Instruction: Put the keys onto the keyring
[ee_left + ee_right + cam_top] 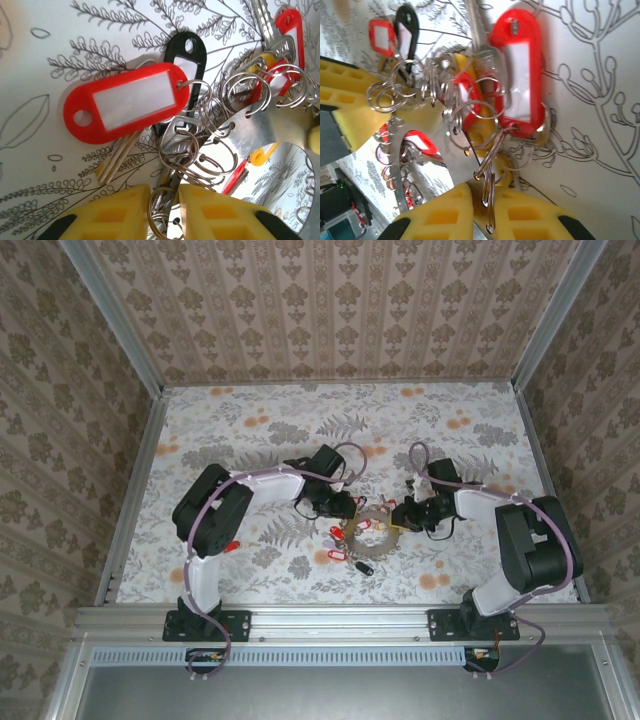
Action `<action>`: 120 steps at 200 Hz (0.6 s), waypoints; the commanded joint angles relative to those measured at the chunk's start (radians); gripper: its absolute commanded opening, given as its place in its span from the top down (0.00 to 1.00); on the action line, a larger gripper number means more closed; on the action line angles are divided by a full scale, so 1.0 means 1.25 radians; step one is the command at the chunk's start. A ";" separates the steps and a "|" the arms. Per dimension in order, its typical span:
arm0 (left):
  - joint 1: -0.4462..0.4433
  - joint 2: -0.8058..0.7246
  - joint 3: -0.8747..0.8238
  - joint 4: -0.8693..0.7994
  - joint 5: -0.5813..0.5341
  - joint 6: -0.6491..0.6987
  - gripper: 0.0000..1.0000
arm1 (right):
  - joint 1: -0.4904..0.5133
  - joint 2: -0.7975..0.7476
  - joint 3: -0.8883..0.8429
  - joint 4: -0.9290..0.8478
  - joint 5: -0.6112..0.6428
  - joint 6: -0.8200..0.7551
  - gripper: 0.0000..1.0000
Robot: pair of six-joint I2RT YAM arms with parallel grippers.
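**Both grippers pinch split rings at the keyring, mid-bench**

Nearest you on the floral bench (480, 575), 1 black-tagged key (365, 568) lies just in front of the keyring (388, 540). 2 red-tagged keys (335, 555) sit just beside the keyring's left rim. Another red tag (232, 546) lies well apart from them, beside the left arm's upright link.

The keyring lies flat between your 2 grippers. On the left wrist camera, the left gripper (164, 189) has its jaws almost together, pinching a bunch of split rings (159, 207). Just past them a large red tag (125, 102) lies over a black one, and the grey plate of the keyring is to the right, with rings hooked through its edge holes.

On the right wrist camera, the right gripper (487, 192) has its jaws drawn close on another split ring. A long red tag (520, 70) lies just beyond. The left gripper's yellow pads show at the far left.
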State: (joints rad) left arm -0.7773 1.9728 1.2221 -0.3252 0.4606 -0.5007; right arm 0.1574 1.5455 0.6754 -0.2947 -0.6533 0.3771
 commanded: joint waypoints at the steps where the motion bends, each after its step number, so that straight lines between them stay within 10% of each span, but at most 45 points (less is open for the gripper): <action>1: 0.011 -0.045 0.001 0.012 -0.080 0.013 0.70 | -0.006 -0.040 0.013 -0.006 0.000 0.013 0.91; 60: 0.041 -0.192 -0.050 0.071 -0.149 -0.044 0.33 | -0.037 -0.160 0.005 0.068 -0.033 0.121 0.97; 120: 0.117 -0.309 -0.201 0.314 -0.064 -0.256 0.21 | -0.066 -0.265 -0.026 0.303 -0.010 0.359 0.97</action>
State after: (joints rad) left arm -0.6678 1.6272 1.0458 -0.1108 0.3168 -0.6594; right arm 0.0826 1.2655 0.6632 -0.1101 -0.6636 0.6456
